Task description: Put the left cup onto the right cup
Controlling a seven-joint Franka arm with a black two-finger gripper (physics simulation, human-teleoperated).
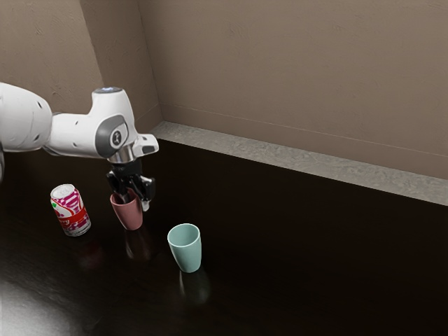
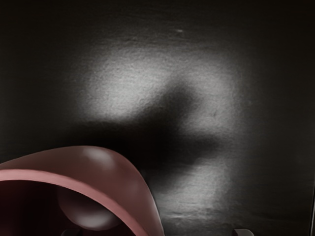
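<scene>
1. Black end effector (image 1: 130,197) points straight down from the white arm and is open astride the rim of the pink cup (image 1: 127,212) — one finger goes behind the rim, the other sits at its outer side towards the exterior view's right.
2. The pink cup stands upright with its mouth up. Its base rests on the tabletop (image 1: 315,266), with a dim reddish reflection below it.
3. In the wrist view the pink cup (image 2: 106,179) curves in close under the hand, rim and hollow inside showing. Beyond it lies bare tabletop (image 2: 206,64) with a soft glare and a dark shadow.
4. The teal cup (image 1: 185,247) stands upright on the tabletop, nearer the camera and towards the exterior view's right of the pink cup. The two are near each other but apart, with a strip of open surface between them.
5. A red-and-white soda can (image 1: 70,210) stands just beside the pink cup on the exterior view's left, not touching it.
6. Towards the exterior view's right of the teal cup the tabletop runs wide and open — its far edge meets a grey ledge (image 1: 315,162) at the foot of the beige wall (image 1: 294,70).
</scene>
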